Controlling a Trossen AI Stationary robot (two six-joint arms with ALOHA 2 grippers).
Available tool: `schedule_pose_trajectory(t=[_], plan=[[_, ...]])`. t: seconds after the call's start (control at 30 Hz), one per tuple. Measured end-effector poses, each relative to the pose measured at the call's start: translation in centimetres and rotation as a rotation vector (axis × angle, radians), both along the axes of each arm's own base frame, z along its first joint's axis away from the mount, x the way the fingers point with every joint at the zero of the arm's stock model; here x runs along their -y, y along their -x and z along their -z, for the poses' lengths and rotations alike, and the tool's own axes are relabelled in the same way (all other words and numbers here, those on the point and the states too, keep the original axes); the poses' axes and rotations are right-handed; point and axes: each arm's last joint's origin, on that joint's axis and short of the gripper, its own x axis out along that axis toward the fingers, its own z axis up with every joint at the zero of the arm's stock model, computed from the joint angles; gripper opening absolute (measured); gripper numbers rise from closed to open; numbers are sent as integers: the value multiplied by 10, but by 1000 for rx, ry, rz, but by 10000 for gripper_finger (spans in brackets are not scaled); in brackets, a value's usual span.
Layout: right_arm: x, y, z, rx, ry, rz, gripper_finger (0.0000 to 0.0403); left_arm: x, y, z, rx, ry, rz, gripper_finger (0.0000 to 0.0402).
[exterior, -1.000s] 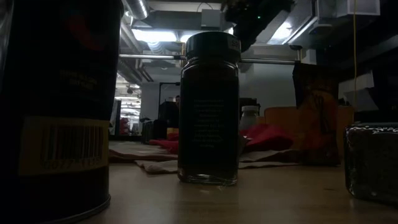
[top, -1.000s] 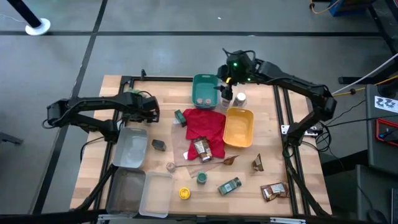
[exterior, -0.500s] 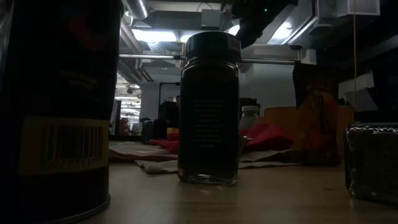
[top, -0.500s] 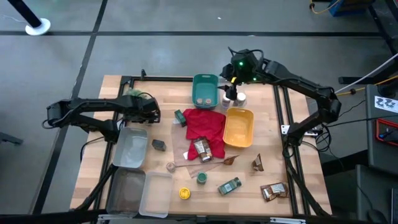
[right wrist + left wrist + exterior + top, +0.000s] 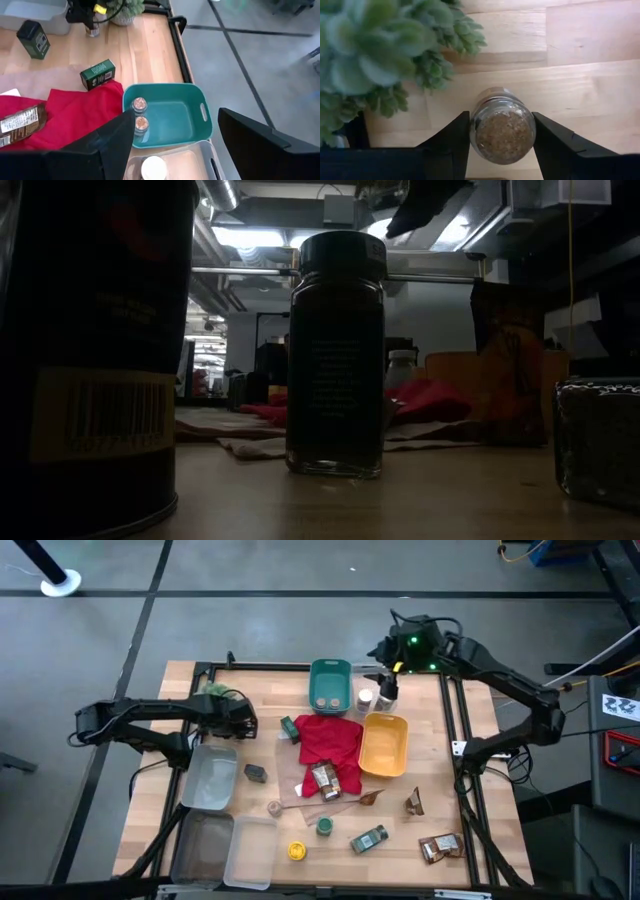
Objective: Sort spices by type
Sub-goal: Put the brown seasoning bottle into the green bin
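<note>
The left tool (image 5: 502, 145) is clamping a small tan-lidded jar (image 5: 503, 131) beside the plant (image 5: 380, 55), which next wants lifting toward the teal bin (image 5: 329, 686), while the right tool (image 5: 175, 145) hangs open, empty, above the clear bin beside that one.

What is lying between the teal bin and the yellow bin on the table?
In the high view, the red cloth reaches into the stretch between the teal bin and the yellow bin; two small jars stand there too.

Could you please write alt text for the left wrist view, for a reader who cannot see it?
Two dark fingers bracket a small glass jar of brown spice standing on a pale wooden table, seen from above. A bushy green plant fills the corner beside the jar.
</note>
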Motion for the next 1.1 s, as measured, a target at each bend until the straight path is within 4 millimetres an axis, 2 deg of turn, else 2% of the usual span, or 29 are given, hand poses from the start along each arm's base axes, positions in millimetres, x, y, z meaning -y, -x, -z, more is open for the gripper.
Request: schedule_pose_trajectory(t=[0.17,0.37,0.5,0.67,0.77,0.9,1.1], plan=[[-8,16,-9,8,6,2,285,-4,-11,-15,75,-34,57,162],[-16,33,-21,34,38,25,285,-11,-32,-55,225,-116,134,162],[-18,36,-23,45,42,24,285,-18,-50,-83,410,-220,168,162],[-17,34,-22,45,30,24,285,-29,-73,-107,676,-410,231,162],[-16,32,-21,43,24,18,285,-38,-88,-110,765,-502,259,162],[-16,32,-21,42,22,19,285,-56,-109,-99,808,-566,273,162],[-16,32,-21,42,22,19,285,-93,-140,-84,738,-559,297,162]])
